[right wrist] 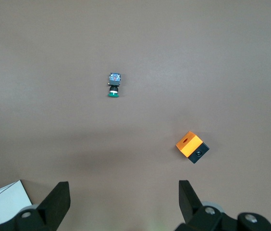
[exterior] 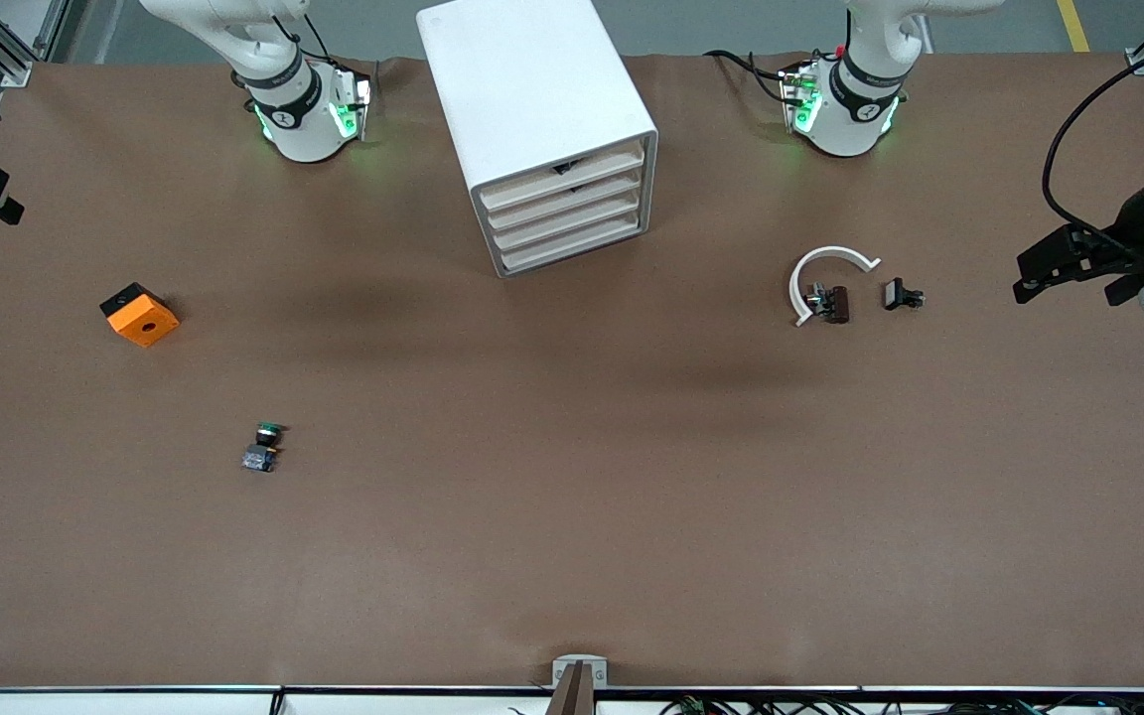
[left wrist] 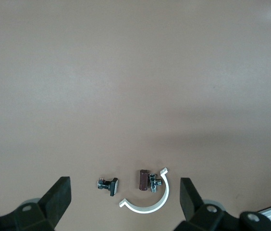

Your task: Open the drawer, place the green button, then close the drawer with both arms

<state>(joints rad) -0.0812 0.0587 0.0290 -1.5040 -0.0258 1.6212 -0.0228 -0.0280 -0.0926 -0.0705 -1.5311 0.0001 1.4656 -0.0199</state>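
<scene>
The white cabinet (exterior: 537,129) stands at the twelve o'clock edge of the brown table (exterior: 572,516), midway between the two arm bases, with its four drawers pushed in; the top drawer (exterior: 564,177) is shut like the rest. The button (exterior: 262,446) lies on its side on the bare table at about eight o'clock from the cabinet, toward the right arm's end and nearer the front camera. The orange cube (exterior: 140,315) sits at about ten o'clock from the button, well apart from it. Toward the left arm's end, at about four o'clock from the cabinet, lie a white curved band (exterior: 823,273) with a dark clip (exterior: 833,303) touching it and a second black clip (exterior: 901,295) just beside. The left gripper (left wrist: 126,204) hangs over the clips, jaws wide apart and empty. The right gripper (right wrist: 124,204) hangs high over the table near the cube, jaws likewise wide and empty.
</scene>
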